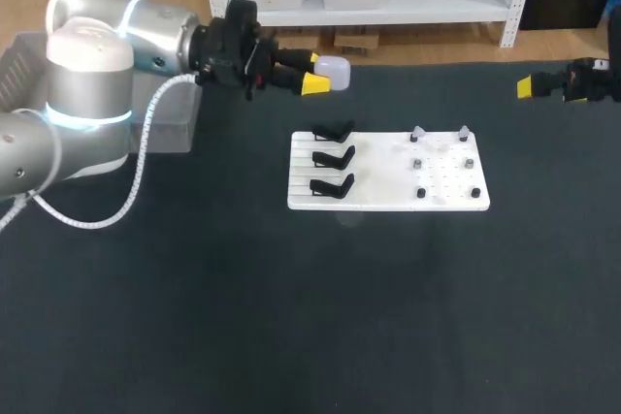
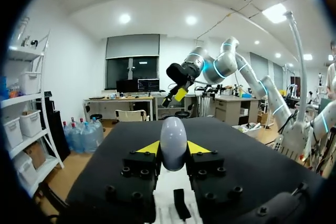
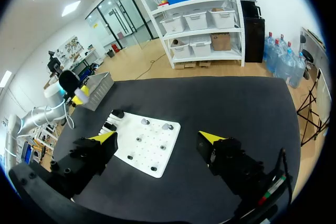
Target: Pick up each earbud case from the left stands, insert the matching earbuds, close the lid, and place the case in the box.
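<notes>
**White case gripped in the left jaws, right jaws released**

At the far left of the dark table (image 1: 291,317), a grey mesh box (image 3: 98,88) sits behind and below the left arm. The left gripper (image 1: 312,73) is held above the table, and its yellow-tipped jaws are clenched on the earbud case (image 2: 173,141). The case is a smooth, rounded, pale white shell, egg-like seen end on, and it juts out past the fingertips. No seam or open lid can be made out on it.

Ahead of and below those jaws lies a white board (image 1: 388,199). Three black stands (image 1: 333,156) line its near-left side, all bare. Beyond them are rows of small dark pegs, and two light earbuds (image 1: 417,133) sit on the far row.

Well off to the right, the right gripper (image 3: 157,139) is above the table's far edge. Its jaws are spread wide with nothing between them, and the board lies ahead of them.
</notes>
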You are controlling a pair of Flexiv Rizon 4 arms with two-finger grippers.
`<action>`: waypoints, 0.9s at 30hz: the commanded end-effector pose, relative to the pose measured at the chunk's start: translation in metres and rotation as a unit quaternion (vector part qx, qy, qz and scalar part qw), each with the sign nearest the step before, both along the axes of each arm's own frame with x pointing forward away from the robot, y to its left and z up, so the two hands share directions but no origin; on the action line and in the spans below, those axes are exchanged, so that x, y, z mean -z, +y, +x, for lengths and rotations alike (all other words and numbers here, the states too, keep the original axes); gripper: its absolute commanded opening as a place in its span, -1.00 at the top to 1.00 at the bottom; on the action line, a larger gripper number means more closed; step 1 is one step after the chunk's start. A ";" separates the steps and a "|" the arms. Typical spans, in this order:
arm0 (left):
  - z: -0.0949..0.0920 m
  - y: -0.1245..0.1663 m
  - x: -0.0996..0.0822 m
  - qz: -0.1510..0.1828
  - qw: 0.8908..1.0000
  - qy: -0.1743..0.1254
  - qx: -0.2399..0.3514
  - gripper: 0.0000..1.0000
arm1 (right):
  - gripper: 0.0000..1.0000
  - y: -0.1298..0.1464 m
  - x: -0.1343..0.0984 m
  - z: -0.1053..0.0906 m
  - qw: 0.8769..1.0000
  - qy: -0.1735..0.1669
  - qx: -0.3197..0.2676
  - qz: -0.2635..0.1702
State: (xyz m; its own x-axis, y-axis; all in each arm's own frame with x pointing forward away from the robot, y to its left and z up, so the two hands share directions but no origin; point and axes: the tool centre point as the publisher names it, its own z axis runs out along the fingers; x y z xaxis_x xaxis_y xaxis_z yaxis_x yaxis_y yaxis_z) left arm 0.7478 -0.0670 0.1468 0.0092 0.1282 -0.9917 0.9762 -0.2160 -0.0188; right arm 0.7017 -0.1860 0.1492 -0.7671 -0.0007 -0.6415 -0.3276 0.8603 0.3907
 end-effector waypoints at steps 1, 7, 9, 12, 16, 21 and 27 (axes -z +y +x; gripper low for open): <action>-0.013 0.001 -0.003 0.002 1.000 0.006 -0.017 1.00 | -1.00 0.000 0.000 0.000 1.000 0.000 0.001 -0.001; -0.019 0.001 -0.009 0.001 1.000 0.008 -0.030 1.00 | -1.00 0.000 0.000 0.000 1.000 0.000 0.001 -0.001; -0.019 0.001 -0.009 0.001 1.000 0.008 -0.030 1.00 | -1.00 0.000 0.000 0.000 1.000 0.000 0.001 -0.001; -0.019 0.001 -0.009 0.001 1.000 0.008 -0.030 1.00 | -1.00 0.000 0.000 0.000 1.000 0.000 0.001 -0.001; -0.019 0.001 -0.009 0.001 1.000 0.008 -0.030 1.00 | -1.00 0.000 0.000 0.000 1.000 0.000 0.001 -0.001; -0.019 0.001 -0.009 0.001 1.000 0.008 -0.030 1.00 | -1.00 0.000 0.000 0.000 1.000 0.000 0.001 -0.001; -0.019 0.001 -0.009 0.001 1.000 0.008 -0.030 1.00 | -1.00 0.000 0.000 0.000 1.000 0.000 0.001 -0.001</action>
